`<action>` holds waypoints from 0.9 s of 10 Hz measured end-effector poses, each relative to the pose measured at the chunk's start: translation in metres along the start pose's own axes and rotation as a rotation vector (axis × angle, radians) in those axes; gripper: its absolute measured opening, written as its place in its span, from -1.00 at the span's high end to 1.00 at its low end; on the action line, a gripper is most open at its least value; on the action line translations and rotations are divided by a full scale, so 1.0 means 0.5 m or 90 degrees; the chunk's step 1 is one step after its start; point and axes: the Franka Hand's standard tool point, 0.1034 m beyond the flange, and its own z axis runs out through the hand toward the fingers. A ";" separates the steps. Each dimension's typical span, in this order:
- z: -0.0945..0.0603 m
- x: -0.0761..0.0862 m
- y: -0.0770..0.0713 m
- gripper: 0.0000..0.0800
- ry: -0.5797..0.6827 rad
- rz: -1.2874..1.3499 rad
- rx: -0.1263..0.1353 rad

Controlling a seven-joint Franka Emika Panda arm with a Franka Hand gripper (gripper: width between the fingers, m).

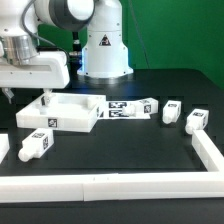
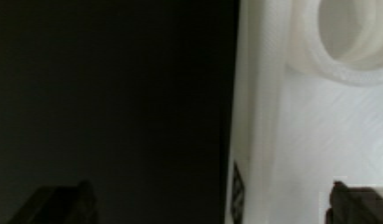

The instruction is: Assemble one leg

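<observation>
gripper state: the gripper (image 2: pixel 209 205) is held apart with nothing clamped; the fingertips (image 2: pixel 60 205) are seen low in the wrist view.
under gripper: one edge of the flat white tray (image 1: pixel 62 112) is framed between the jaws, with a round hole (image 2: pixel 357 40) in view. No leg is seen in the wrist view.
leg position: the nearest leg (image 1: pixel 35 146) is laid on its side on the black worktop (image 1: pixel 120 150). It is near the corner at the exterior view's left, between the tray and the white rail (image 1: pixel 100 185) on the camera-side edge.
leg axis: set diagonally to that edge, tagged part toward the tray. The narrower end points toward the white rail.
direction: the leg is judged to lie off the gripper toward the camera-side edge, so the tray wall has to be cleared first.
spares: more legs (image 1: pixel 172 112) are laid out toward the exterior view's right edge, well apart from the gripper.
</observation>
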 end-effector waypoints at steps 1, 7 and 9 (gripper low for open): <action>0.003 0.000 -0.004 -0.62 -0.001 -0.004 0.000; 0.000 0.001 -0.005 0.84 -0.001 -0.003 0.002; -0.032 0.016 -0.029 0.87 0.003 -0.012 0.025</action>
